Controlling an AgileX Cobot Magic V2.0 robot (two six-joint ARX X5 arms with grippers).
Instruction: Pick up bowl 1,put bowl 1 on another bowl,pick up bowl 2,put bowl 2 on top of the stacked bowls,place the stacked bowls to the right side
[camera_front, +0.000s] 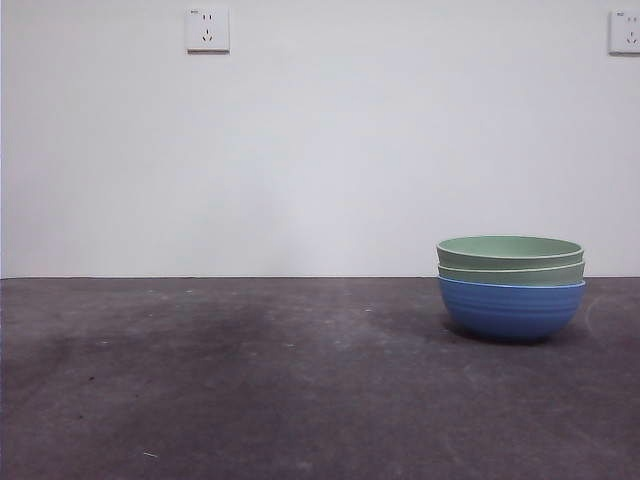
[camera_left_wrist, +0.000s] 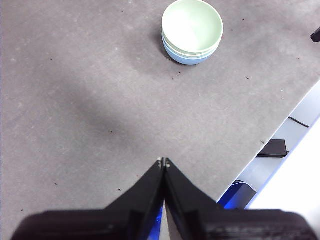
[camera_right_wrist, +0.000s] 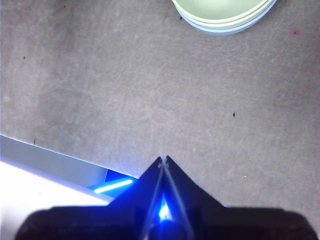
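bench: dark grey, matte, scuffed, with pale smudges and small dark specks; runs back to a white wall
bench edge: seen in both wrist views, straight, with a pale surface beyond it
on bench: the stacked bowls, right side, toward the far edge
stack order: another bowl, blue and ribbed, sits directly on the bench; two pale green bowls nested in it
stack attitude: upright, rims level
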